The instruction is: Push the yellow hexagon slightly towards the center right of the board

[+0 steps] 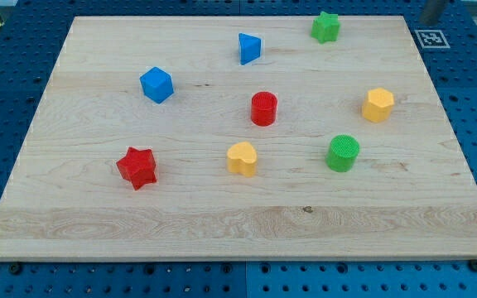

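Observation:
The yellow hexagon [378, 105] lies on the wooden board [222, 223] at the view's right, a little above mid-height. A dark rod shows at the view's top right corner, and my tip [427, 20] is just past the board's right edge. It is far above and to the right of the hexagon and touches no block.
A green star [325, 26] lies at the top right, with a blue triangle [249, 48] left of it. A blue cube [156, 84], red cylinder [263, 108], green cylinder [343, 153], yellow heart [242, 158] and red star [137, 167] also lie on the board. A printed tag [431, 38] marks the top right corner.

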Available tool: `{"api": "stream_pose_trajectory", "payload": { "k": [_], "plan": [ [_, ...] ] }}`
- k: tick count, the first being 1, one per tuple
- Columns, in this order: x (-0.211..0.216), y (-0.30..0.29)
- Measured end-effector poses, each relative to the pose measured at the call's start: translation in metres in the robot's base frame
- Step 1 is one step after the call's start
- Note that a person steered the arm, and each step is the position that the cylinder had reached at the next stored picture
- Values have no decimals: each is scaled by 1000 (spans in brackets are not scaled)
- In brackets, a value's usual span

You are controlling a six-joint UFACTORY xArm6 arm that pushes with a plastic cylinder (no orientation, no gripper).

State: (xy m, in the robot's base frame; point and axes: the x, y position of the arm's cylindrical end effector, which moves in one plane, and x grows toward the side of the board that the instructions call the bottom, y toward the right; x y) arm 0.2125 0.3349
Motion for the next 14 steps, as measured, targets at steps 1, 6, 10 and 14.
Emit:
{"api": "stream_pose_trajectory", "payload": {
  "k": [1,6,10,14],
  "plan": [
    [9,0],
    [9,-6],
    [16,-34],
    [36,-67]
  ]
}}
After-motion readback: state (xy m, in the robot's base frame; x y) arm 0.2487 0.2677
